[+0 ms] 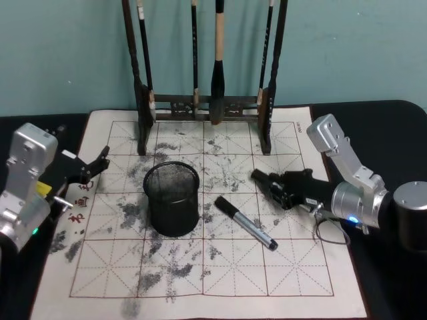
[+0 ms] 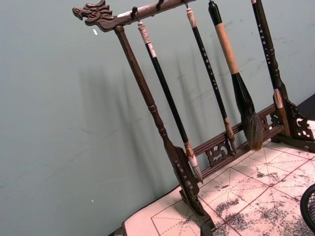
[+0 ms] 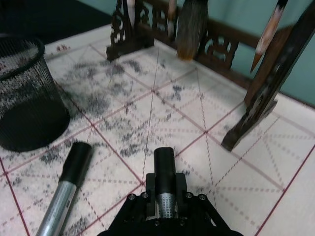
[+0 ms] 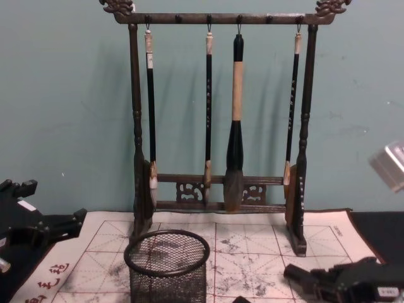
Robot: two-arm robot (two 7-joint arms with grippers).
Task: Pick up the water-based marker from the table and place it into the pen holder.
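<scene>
A water-based marker [image 1: 247, 224] with a black cap and silver barrel lies slanted on the mat, just right of the pen holder [image 1: 173, 213], a black mesh cup standing upright. The same lying marker [image 3: 66, 189] and pen holder [image 3: 24, 98] show in the right wrist view. My right gripper [image 1: 270, 183] hovers low over the mat behind that marker, shut on a second black-capped marker [image 3: 164, 164] whose cap sticks out past the fingers toward the holder. My left gripper [image 1: 99, 165] rests at the mat's left edge, open and holding nothing.
A tall dark wooden brush rack [image 1: 207, 107] with several hanging brushes stands at the back of the ink-stained grid mat [image 1: 200, 280]. A thin cable loop [image 1: 330, 233] lies by the right arm. The mat's front half is ink-stained too.
</scene>
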